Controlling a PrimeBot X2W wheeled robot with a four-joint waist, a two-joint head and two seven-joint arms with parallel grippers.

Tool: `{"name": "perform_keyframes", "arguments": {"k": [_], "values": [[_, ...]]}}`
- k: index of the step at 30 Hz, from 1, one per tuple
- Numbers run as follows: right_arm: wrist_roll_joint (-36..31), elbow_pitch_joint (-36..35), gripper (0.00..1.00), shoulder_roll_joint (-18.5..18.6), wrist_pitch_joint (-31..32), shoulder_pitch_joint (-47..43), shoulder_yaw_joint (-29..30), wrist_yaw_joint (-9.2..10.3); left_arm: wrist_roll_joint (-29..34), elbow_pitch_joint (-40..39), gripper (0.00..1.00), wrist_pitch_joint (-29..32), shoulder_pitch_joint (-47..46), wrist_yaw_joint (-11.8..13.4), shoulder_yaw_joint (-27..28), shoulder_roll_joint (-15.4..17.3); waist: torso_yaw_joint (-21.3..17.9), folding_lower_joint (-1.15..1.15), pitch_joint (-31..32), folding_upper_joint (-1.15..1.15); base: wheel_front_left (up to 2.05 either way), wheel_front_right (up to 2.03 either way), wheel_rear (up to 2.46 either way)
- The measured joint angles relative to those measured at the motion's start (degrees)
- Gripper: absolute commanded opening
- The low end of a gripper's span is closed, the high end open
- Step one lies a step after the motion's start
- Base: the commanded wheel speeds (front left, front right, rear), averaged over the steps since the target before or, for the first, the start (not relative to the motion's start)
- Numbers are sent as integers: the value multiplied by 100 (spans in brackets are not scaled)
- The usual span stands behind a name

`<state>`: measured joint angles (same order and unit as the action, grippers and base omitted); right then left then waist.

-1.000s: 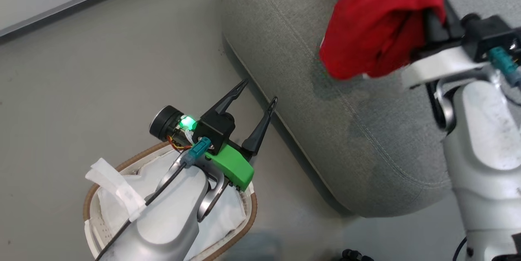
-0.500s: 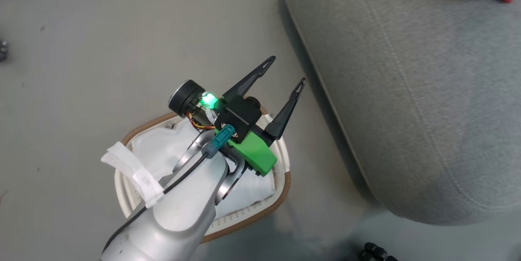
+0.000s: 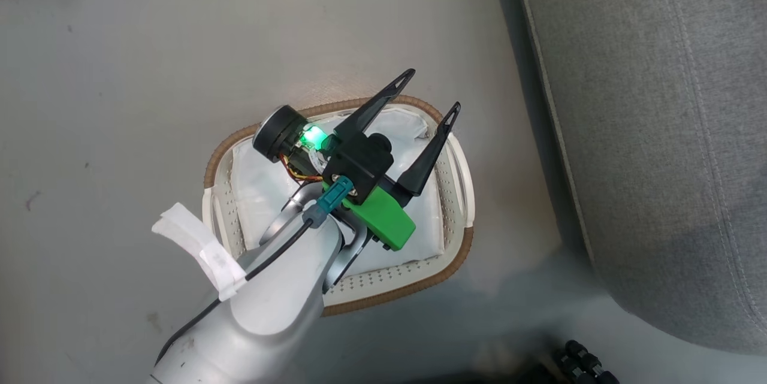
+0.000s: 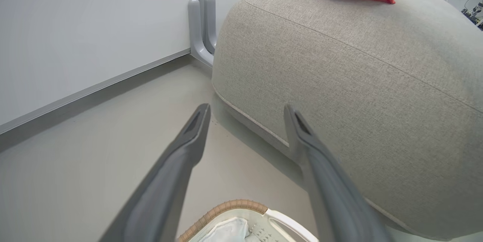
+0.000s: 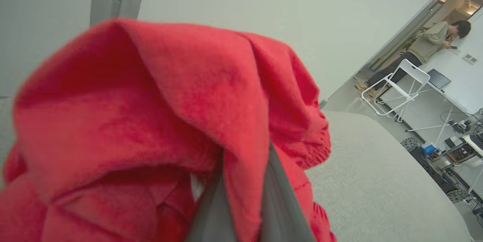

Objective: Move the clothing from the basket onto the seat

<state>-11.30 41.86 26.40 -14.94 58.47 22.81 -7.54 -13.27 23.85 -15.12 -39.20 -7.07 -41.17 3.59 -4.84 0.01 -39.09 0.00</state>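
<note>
Red and white clothing is clenched in the right pincer over the grey upholstered seat; the head view has been turned onto the white perforated basket beneath the released left pincer.

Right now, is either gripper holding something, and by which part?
The right gripper is shut on a bunched fold of the red garment. The left gripper is open and empty above the basket.
</note>
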Motion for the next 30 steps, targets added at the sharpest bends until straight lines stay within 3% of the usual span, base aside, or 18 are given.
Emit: {"name": "perform_keyframes", "arguments": {"k": [7,8,9,10,11,21,30], "values": [[-78,36,0,-252,-7,-165,83,0,47,62,100,0,-37,0,48,-4,3,0,-175,0,0,0,0],[-77,4,16,-285,-7,-200,96,1,47,69,100,0,-42,0,55,-5,-15,0,-170,0,0,0,0],[-77,-45,42,-316,-7,-254,101,1,45,76,100,0,-43,-1,67,-5,-37,0,-157,0,0,0,0],[-76,-92,51,-350,-7,-305,100,1,23,65,100,0,-43,-4,81,-8,-57,0,-136,0,0,0,0],[-76,-145,100,-385,-7,-363,97,0,9,63,100,-1,-44,-4,94,-13,-77,0,-111,0,0,0,0],[25,-599,100,-755,-7,-1046,-162,0,-260,101,100,0,60,-18,285,-38,-246,0,316,0,0,0,0],[73,-859,100,-850,-7,-1463,-552,1,-478,57,100,-1,376,7,760,-57,-280,-1,983,0,0,0,0]]}}
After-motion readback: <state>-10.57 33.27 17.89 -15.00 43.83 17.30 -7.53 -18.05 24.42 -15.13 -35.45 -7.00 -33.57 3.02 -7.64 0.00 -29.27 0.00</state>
